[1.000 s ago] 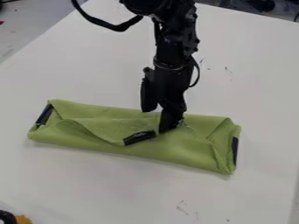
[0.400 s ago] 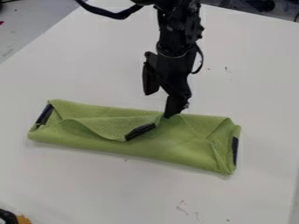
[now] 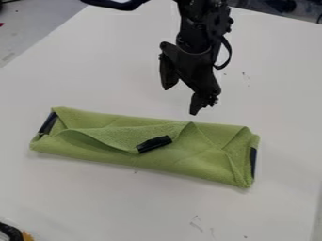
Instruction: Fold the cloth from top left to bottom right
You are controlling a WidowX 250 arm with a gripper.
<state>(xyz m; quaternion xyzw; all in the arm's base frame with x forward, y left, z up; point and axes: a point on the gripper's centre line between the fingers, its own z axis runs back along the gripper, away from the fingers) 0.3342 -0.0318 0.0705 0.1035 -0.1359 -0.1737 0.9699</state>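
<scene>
My gripper (image 3: 181, 101) hangs just above and behind the cloth's back edge, right of its middle, with its two fingers spread apart and nothing between them. The green cloth (image 3: 189, 153) lies on the white table as a long folded strip, slanting slightly down to the right. A folded-over flap on its top ends in a black corner tab (image 3: 154, 144) near the middle. Dark patches mark the strip's left end and right end.
The white table (image 3: 113, 202) surrounds the cloth, with small dark marks on its surface. A black and orange object (image 3: 14, 233) sits at the bottom left corner. Dark items stand beyond the table's back edge at the top right.
My gripper has risen off the cloth and shifted back and slightly right. The flap's black tab has moved a little to the right and settled.
</scene>
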